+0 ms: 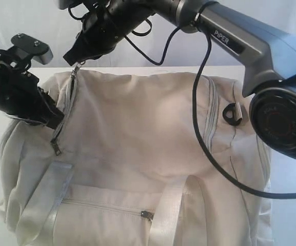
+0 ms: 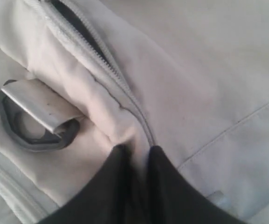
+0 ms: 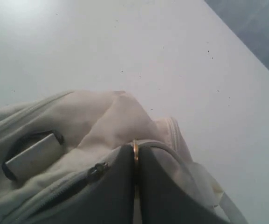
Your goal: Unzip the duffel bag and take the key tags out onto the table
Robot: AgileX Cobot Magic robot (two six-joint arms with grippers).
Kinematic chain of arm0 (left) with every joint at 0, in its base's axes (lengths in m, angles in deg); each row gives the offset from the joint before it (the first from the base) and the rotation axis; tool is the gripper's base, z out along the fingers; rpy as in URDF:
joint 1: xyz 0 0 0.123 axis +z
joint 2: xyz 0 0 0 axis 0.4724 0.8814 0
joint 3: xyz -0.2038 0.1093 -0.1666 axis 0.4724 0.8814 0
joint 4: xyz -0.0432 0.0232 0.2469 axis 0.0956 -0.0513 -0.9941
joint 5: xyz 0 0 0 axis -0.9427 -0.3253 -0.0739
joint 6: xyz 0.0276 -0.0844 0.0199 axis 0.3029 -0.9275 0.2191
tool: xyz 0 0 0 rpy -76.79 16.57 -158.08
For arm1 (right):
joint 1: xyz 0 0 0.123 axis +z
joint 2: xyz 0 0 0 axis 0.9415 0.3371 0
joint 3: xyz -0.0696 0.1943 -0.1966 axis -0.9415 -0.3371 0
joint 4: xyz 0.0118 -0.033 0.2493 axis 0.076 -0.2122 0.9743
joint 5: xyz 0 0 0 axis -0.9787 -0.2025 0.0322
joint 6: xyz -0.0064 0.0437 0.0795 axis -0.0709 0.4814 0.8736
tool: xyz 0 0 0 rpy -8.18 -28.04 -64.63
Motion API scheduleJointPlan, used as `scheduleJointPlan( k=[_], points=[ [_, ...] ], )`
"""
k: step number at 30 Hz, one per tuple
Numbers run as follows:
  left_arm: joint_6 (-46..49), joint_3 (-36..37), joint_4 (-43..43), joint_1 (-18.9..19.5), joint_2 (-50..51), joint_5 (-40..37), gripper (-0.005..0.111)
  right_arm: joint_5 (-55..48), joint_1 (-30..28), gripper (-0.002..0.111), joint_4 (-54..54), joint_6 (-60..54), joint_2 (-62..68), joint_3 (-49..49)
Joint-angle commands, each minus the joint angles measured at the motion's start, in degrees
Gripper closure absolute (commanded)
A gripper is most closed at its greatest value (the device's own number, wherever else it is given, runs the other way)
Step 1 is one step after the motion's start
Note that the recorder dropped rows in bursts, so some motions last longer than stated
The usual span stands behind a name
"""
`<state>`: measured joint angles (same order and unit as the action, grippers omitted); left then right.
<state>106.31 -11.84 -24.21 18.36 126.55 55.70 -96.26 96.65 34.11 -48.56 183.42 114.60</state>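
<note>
Status: duffel bag [image 1: 137, 133] sits mid-surface [image 3: 125, 46]. The end zipper [image 1: 65, 110] is on the bag's left end and runs far to near.

Right gripper [image 1: 77, 60] reaches across to the far left corner. It is pressed together on the zipper pull [image 3: 135, 156], a thin brass-coloured ring pinched between the fingers. Left gripper [image 1: 53, 120] sits on the same zipper line, nearer. Its fingers [image 2: 171, 186] are almost together with a ridge of bag fabric beside the teeth between them. That reads as a pinch on the cloth; how firm, can't tell.

Why, my read: the bag is soft, so one gripper anchors the fabric while the other has the pull. A two-point hold keeps the track taut so the slider can run without bunching.

Key tags: not visible in any view, presumably inside the bag.

View differences:
- Exterior: shows the whole layout, both arms, the front pocket zipper [image 1: 146, 215] and the webbing handles [image 1: 168, 215]. It can't show what sits between the left gripper's fingers.
- Left wrist: shows the dark gap [image 2: 73, 23] where the teeth are parted, plus the D-ring [image 2: 36, 121] just beside the track.
- Right wrist: shows the ring in the pinch, the slider body [image 3: 97, 171] and the surface beyond the bag's far end.
</note>
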Motion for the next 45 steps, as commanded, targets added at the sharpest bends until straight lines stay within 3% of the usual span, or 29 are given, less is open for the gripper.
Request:
scheduleJointPlan(
  k=[1, 12, 19, 23, 37, 45],
  points=[
    [-2.2, -0.1, -3.8, -0.3, -0.9, -5.3, 0.107, 4.5, -0.4, 0.108, 0.2, -0.4, -0.5, 0.3],
    [-4.5, -0.1, -6.5, -0.2, -7.1, -13.5, 0.107, 14.6, -1.2, 0.108, -0.4, 0.5, 3.4, 0.3],
    [-7.1, -0.1, -9.1, -0.2, -7.1, -15.3, 0.107, 14.3, -2.3, 0.108, -0.5, 0.4, 3.7, 0.3],
    [-13.0, -0.1, -15.2, -0.1, -7.1, -15.6, 0.107, 8.8, -2.3, 0.108, -4.2, 0.8, 3.8, 0.3],
    [-13.0, -0.1, -15.3, -0.1, -7.1, -15.9, 0.107, -4.1, -5.0, 0.108, -8.6, 5.0, 1.6, 0.3],
    [-13.1, -0.1, -15.3, -0.1, -7.1, -15.9, 0.107, -7.9, -9.8, 0.108, -9.9, 7.3, 1.4, 0.3]
  ],
)
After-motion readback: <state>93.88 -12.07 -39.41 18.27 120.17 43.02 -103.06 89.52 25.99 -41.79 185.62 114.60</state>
